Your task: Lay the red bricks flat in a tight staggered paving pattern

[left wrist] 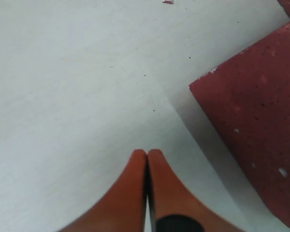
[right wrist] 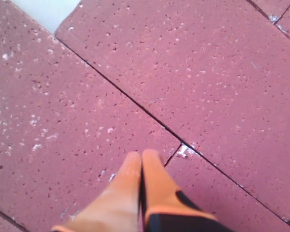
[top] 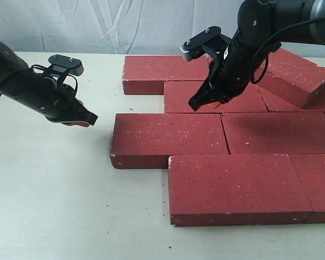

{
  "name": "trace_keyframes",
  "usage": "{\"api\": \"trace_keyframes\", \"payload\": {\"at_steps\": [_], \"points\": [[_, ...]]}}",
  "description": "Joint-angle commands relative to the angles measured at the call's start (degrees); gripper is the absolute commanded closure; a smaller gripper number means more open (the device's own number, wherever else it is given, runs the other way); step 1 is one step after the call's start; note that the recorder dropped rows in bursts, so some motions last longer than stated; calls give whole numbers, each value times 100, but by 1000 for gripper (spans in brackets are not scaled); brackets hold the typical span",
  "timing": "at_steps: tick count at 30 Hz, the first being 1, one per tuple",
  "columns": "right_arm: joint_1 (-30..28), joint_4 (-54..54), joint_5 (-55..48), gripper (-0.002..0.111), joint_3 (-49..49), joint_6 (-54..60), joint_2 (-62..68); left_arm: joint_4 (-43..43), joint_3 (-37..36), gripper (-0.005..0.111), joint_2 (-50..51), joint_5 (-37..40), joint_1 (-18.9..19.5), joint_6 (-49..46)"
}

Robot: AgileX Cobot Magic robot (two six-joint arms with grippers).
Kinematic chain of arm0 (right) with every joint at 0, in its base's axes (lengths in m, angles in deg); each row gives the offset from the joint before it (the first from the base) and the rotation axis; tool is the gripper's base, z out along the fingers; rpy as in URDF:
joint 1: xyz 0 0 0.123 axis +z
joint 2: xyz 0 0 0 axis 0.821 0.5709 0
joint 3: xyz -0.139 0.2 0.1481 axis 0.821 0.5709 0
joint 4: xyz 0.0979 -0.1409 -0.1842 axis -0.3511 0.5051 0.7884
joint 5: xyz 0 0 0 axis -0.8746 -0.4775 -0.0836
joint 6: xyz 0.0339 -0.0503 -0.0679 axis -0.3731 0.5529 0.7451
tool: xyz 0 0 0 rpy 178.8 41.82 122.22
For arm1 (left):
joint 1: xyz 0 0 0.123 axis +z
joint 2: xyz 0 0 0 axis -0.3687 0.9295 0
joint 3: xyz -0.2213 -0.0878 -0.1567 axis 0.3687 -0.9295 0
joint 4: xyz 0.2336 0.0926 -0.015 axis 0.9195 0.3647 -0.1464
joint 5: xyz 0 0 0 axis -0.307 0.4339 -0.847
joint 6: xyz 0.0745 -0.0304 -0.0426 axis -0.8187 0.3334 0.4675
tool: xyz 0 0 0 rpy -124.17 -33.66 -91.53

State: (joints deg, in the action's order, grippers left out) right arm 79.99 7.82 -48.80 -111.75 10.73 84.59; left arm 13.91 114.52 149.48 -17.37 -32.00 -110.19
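Several red bricks lie flat in staggered rows on the table: one at the back [top: 165,73], two in the second row, two in the third row [top: 168,138] [top: 279,132], two at the front [top: 235,187] [top: 317,184]. Another brick [top: 295,76] sits tilted at the back right, resting on its neighbours. My right gripper [top: 199,103] [right wrist: 142,154] is shut and empty, its tips just above the left second-row brick [right wrist: 63,135] near a joint. My left gripper [top: 88,119] [left wrist: 147,153] is shut and empty, hovering over bare table left of the third-row brick [left wrist: 256,130].
The white tabletop [top: 59,189] stretches to the left and front of the bricks. A pale curtain [top: 97,24] hangs behind the table. Small red crumbs dot the table near the front bricks.
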Motion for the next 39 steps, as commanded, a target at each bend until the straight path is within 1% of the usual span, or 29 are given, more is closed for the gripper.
{"api": "trace_keyframes", "payload": {"at_steps": [1, 6, 17, 21, 29, 35, 39], "points": [[-16, -103, 134, 109, 21, -13, -54, -36, 19, 107, -53, 11, -3, -77], [-16, -209, 322, 109, 21, -13, -54, -36, 19, 107, -53, 2, -3, -91], [-16, -204, 331, 109, 21, -13, -54, -188, 19, 107, -53, 2, -3, -90], [-16, -204, 331, 109, 21, -13, -54, -188, 19, 107, -53, 175, -3, -90], [-16, -204, 437, 109, 21, -13, -54, -246, 19, 107, -53, 124, -3, -90], [-16, -232, 959, 109, 21, -13, -54, -985, 239, 107, -173, 147, -3, -340], [-16, -147, 1561, 109, 21, -13, -54, -1877, 607, 107, -374, 20, -3, -827]]}}
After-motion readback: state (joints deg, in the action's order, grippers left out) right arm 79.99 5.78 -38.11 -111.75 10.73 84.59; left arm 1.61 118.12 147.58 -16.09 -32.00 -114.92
